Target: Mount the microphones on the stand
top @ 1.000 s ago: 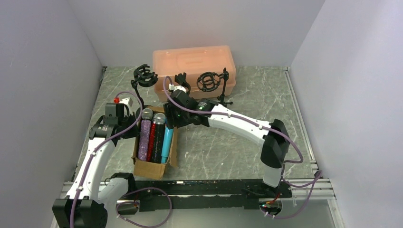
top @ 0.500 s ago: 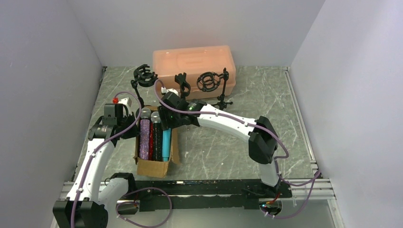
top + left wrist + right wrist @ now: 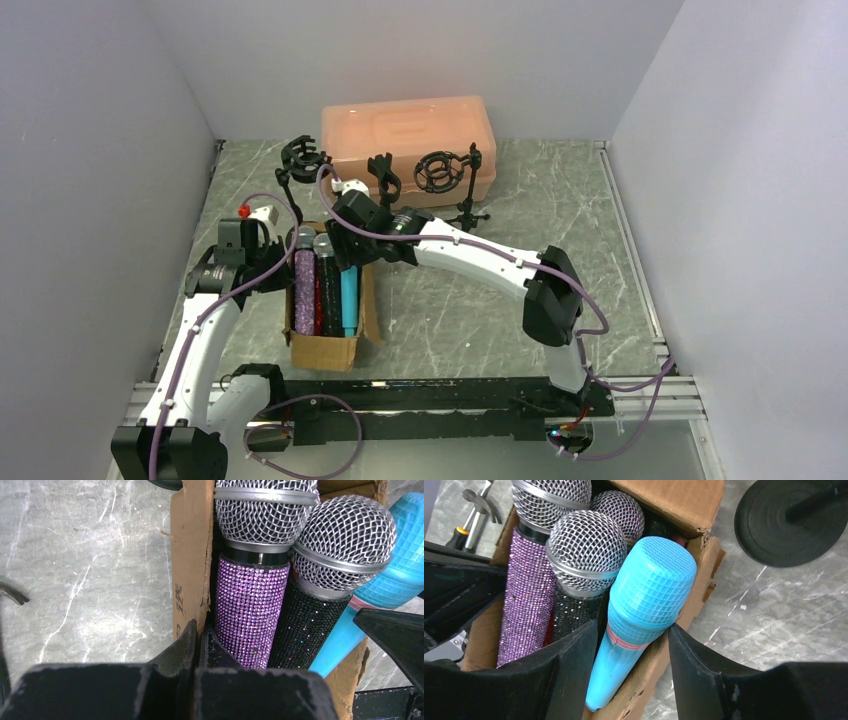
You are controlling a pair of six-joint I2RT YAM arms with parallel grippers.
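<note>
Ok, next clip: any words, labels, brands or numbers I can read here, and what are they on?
No text here can be quoted.
On the cardboard box: small dark print runs sideways down its outer wall in the left wrist view, too small and partial to read.
On the microphones: no brand or label shows.
On the orange case: no lettering is legible from the top view.
</note>
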